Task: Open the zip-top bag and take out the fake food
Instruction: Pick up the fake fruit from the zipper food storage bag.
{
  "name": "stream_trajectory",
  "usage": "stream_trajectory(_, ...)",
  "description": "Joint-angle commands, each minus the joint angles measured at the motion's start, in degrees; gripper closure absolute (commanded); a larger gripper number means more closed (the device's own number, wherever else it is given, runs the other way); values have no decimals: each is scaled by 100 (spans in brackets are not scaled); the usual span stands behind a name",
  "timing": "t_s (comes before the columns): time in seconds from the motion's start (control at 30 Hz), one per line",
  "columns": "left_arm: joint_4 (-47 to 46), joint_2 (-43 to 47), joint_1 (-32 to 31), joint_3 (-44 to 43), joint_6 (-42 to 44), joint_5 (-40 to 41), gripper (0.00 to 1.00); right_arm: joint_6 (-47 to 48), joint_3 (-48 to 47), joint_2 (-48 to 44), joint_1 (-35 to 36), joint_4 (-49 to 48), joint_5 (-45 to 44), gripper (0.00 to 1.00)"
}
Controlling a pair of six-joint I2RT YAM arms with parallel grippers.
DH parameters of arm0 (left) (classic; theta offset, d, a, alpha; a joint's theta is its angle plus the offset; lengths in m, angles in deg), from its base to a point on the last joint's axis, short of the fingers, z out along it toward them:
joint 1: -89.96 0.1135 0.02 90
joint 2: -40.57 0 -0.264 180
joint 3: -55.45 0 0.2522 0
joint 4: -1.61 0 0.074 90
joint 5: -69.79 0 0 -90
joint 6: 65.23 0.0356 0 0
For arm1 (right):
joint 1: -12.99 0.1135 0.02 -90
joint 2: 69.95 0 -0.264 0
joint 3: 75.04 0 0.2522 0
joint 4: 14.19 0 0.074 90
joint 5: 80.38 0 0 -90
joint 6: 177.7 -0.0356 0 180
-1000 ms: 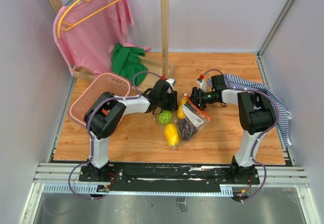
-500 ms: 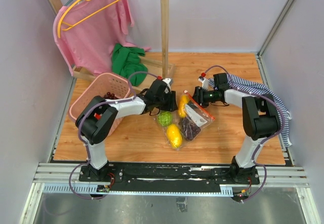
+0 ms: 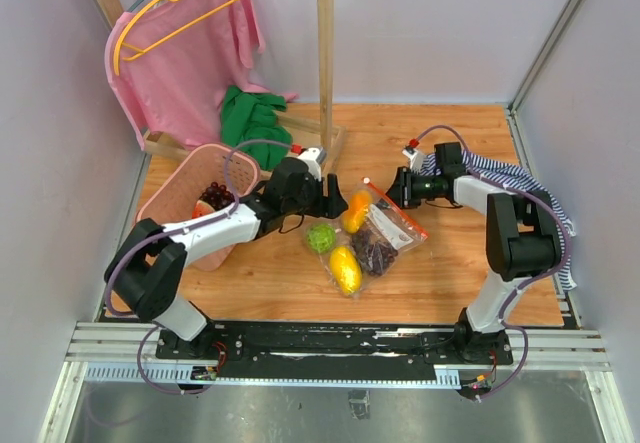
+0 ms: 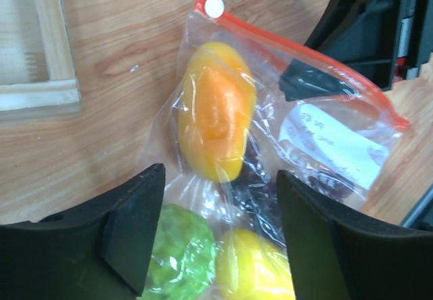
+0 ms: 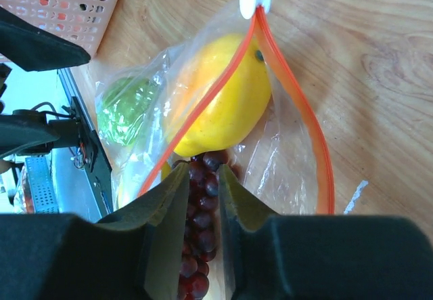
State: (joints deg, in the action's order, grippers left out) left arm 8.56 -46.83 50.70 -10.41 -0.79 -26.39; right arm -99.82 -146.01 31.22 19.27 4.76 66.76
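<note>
Zip-top bag (image 3: 392,229), spread left tool (image 3: 338,205) beside, right tool (image 3: 394,191) at mouth

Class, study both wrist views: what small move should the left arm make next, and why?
Probably lower the open left gripper and pinch the zip-top bag beside the orange fruit: its mouth is already parted, and the right gripper appears to sit between the lips.

Clear bag (image 4: 270,110) with red-orange zip (image 4: 257,34), pink basket (image 3: 175,198), striped cloth (image 3: 510,176)
</note>
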Motion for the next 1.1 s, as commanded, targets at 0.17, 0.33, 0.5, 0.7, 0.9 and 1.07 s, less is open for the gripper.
stream_trajectory(0.17, 256, -1289, 68, -850, 99, 69, 43, -257, 40, 505, 5, -96, 455, 63)
stream_trajectory(0.33, 500, -1860, 68, -1334, 86, 369, 46, -322, -122, 746, 195, -43, 398, 54)
stream_trajectory(0.5, 564, -2107, 86, -1572, 159, 459, 52, -569, -376, 1055, 380, -178, 490, 49)
stream_trajectory(0.7, 438, -2371, 89, -1636, 235, -103, 60, -814, -359, 1031, 414, -454, 417, 41)
stream_trajectory(0.9, 356, -2612, -10, -1731, 270, -629, 62, -1009, -224, 855, 417, -717, 252, 33)
stream_trajectory(1.07, 251, -2680, -126, -1777, 246, -784, 62, -866, -222, 838, 413, -518, -119, 31)
